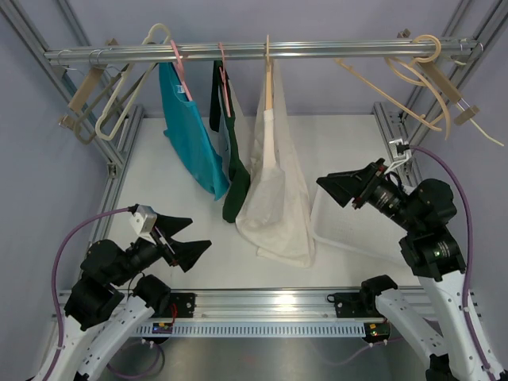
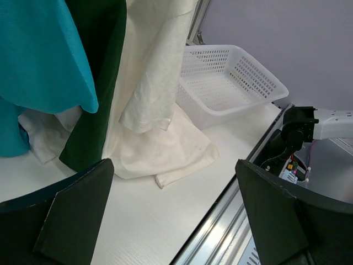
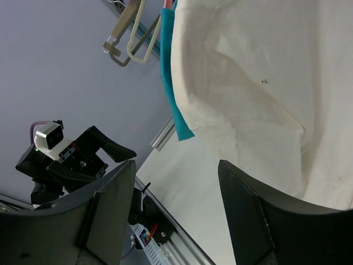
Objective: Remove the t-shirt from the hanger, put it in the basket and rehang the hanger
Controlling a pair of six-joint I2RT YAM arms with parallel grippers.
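Left gripper (image 1: 198, 232) and right gripper (image 1: 337, 193) are gaping wide, holding nothing; three t-shirts (image 1: 278, 198) are hanging at 12 o'clock.

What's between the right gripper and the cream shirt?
Nothing visible. The open right gripper faces the cream shirt across clear air; the green shirt hangs on the shirt's other side.
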